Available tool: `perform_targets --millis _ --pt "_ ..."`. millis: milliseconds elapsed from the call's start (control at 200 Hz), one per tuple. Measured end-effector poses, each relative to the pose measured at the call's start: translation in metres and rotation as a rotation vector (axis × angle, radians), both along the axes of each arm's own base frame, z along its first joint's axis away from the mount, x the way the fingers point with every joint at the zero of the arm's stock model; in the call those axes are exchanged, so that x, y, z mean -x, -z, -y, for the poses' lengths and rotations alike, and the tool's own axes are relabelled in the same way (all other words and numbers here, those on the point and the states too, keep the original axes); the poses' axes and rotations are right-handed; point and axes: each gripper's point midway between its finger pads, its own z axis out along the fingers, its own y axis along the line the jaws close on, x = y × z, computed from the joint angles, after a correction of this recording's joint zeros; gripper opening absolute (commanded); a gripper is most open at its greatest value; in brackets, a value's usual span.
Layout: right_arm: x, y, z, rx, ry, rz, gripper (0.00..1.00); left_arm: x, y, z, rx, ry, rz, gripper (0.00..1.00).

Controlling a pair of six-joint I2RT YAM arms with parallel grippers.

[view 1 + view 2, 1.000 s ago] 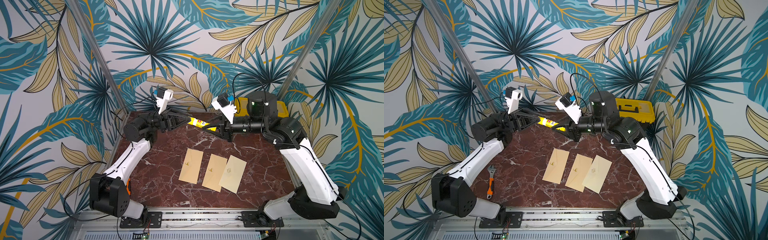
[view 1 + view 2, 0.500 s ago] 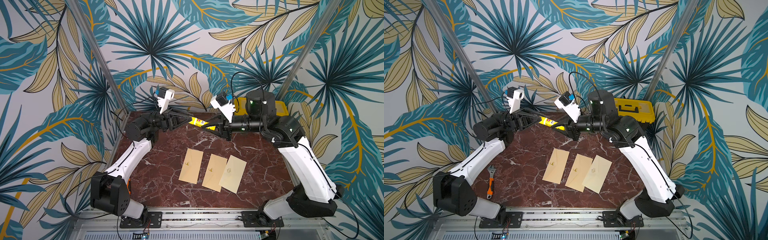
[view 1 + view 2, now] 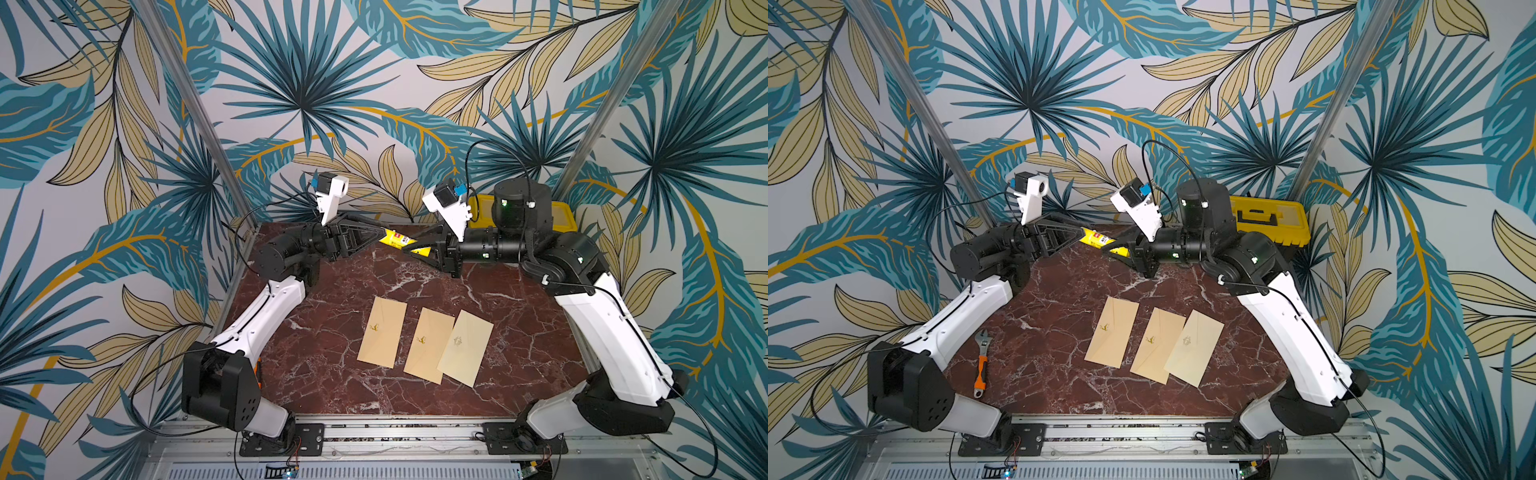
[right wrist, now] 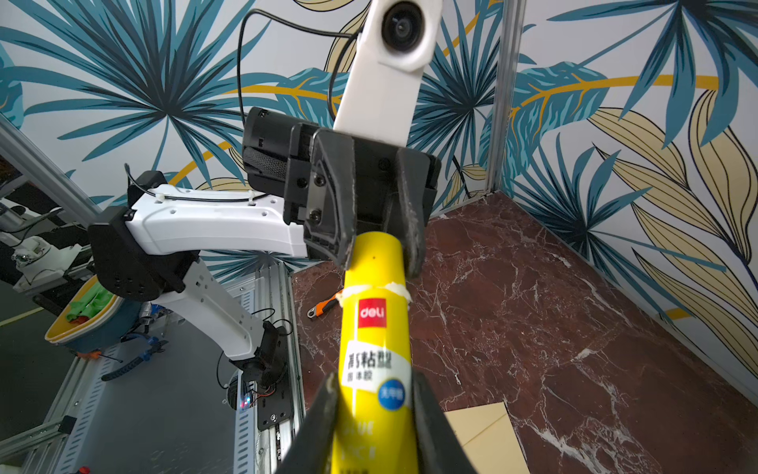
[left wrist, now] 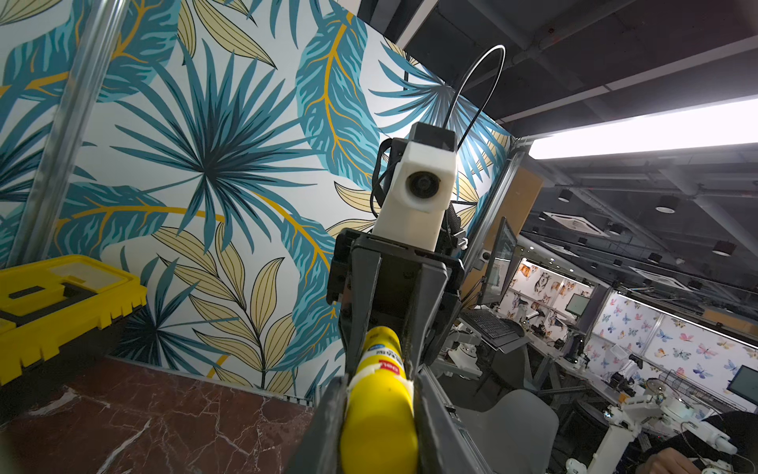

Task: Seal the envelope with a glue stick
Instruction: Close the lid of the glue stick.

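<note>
The glue stick (image 3: 398,240) is held in the air above the far part of the table (image 3: 332,311). The left gripper (image 3: 377,235) clamps its cap end and the right gripper (image 3: 412,246) its labelled body. Both tips show between the fingers. The envelopes (image 3: 428,351) lie centre-near, and their flaps are indistinct.

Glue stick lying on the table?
No, the glue stick is held in the air between the left claw and the right claw.

3 envelopes (image 3: 1111,332) (image 3: 1152,345) (image 3: 1194,348), 1 glue stick (image 3: 1099,240), 1 wrench (image 3: 981,363).
</note>
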Motion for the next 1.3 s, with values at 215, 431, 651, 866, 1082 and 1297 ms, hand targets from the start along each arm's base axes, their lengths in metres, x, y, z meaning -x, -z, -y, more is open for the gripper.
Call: perform_targets --millis 215,431,651,866,1082,1297 --pt "-0.004 -0.001 -0.001 -0.012 0.010 -0.014 0.00 -0.003 -0.003 0.001 0.022 -0.011 -0.007 0.11" --pt "-0.005 -0.002 -0.001 -0.020 0.018 -0.023 0.00 -0.005 -0.005 0.003 0.037 -0.019 -0.010 0.10" --pt "-0.008 -0.001 0.001 -0.017 0.036 -0.024 0.00 -0.009 -0.004 0.007 0.042 -0.030 -0.015 0.10" --pt "-0.011 0.000 0.002 -0.013 0.049 -0.022 0.00 -0.011 -0.004 0.008 0.042 -0.040 -0.017 0.10" --pt "-0.008 0.003 0.005 -0.004 0.055 -0.021 0.00 -0.012 0.000 0.006 0.010 -0.054 -0.002 0.42" --pt "-0.010 0.030 -0.008 0.024 0.046 -0.036 0.00 -0.015 0.007 -0.010 -0.066 -0.101 0.022 0.51"
